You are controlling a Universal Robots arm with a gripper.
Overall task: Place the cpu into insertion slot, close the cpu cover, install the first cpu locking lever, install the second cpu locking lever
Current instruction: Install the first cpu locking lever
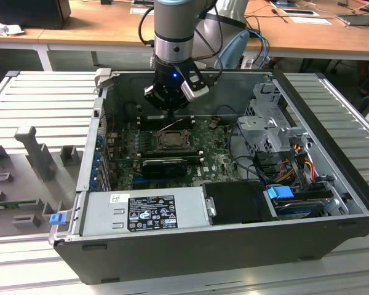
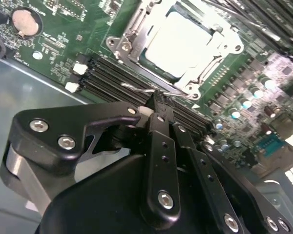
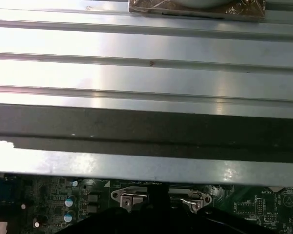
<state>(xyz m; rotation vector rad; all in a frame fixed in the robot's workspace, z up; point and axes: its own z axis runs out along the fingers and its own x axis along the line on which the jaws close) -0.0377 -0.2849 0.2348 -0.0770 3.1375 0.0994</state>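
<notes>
In the second wrist view the cpu (image 2: 178, 41) lies in the insertion slot (image 2: 136, 22), its silver top bright. The cpu cover (image 2: 205, 68) is down around it. A thin wire locking lever (image 2: 136, 88) runs along the slot's edge beside the memory slots. My gripper (image 2: 158, 103) is shut, and its black fingertips rest against that lever. In the exterior view the gripper (image 1: 168, 109) hangs over the far edge of the slot (image 1: 170, 141), where a thin lever (image 1: 171, 126) stands slanted upward. The first wrist view has the slot's metal frame (image 3: 129, 197) just past the gripper's dark tip.
The open computer case (image 1: 190, 246) lies on a ribbed metal table (image 1: 37, 92). Memory slots (image 2: 112, 78) run beside the socket, and a black graphics card (image 1: 165, 166) lies just in front of it. Drive cage (image 1: 270, 123) and cables (image 1: 295, 163) fill the exterior view's right; the power supply (image 1: 144, 212) is nearest.
</notes>
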